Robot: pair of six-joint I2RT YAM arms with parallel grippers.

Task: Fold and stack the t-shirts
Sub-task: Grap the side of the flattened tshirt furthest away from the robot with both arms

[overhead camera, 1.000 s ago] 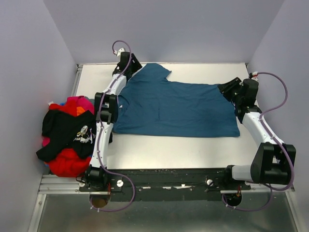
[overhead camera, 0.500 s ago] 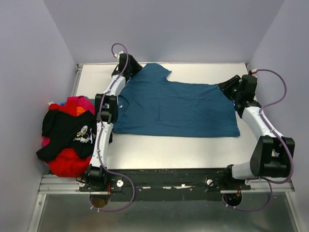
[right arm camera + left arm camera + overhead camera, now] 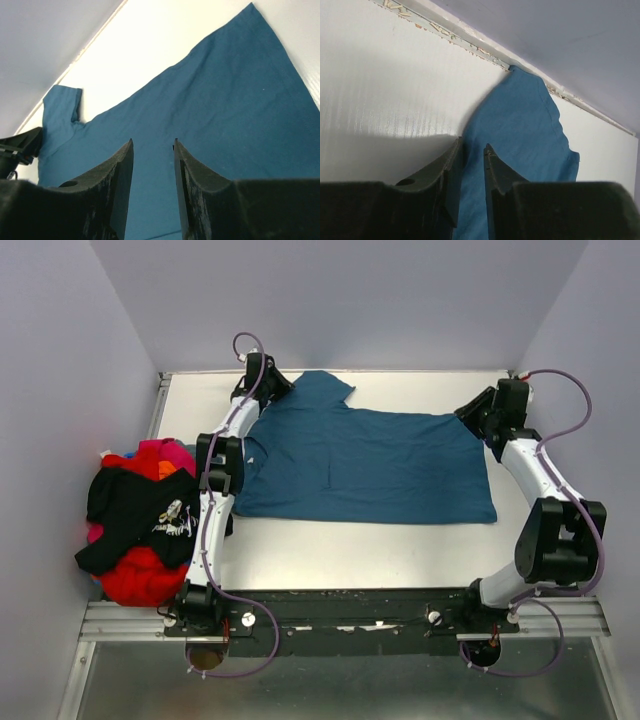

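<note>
**Operator:** How does the shirt look?

**Spotter:** Your teal-blue t-shirt (image 3: pixel 360 465) is plain, with no print. It lies spread flat across the middle of the white table (image 3: pixel 400 550). Its neck end is to the left and its straight hem to the right. One short sleeve points toward the far edge at the far left. The cloth is smooth apart from a few faint creases.

**Operator:** And my grippers?

**Spotter:** Your left gripper (image 3: pixel 472 146) is at the shirt's far left corner, beside that sleeve. Only a narrow slit shows between its fingers, with teal cloth visible through it. I cannot tell whether they are pinching the cloth or just sitting over it. Your right gripper (image 3: pixel 153 144) is at the far right corner of the hem. Its fingers are clearly apart with nothing between them, and the shirt shows beyond them.

**Operator:** Where are the others?

**Spotter:** They are heaped in a loose pile on the table's left side, near your left arm (image 3: pixel 215 500). A black shirt (image 3: pixel 135 510) with white print is draped on top. A red shirt (image 3: pixel 145 575) bulges out on the near side. A magenta shirt (image 3: pixel 165 450) and a sliver of an orange shirt (image 3: pixel 165 470) show at the far side. None of them looks folded.
</note>
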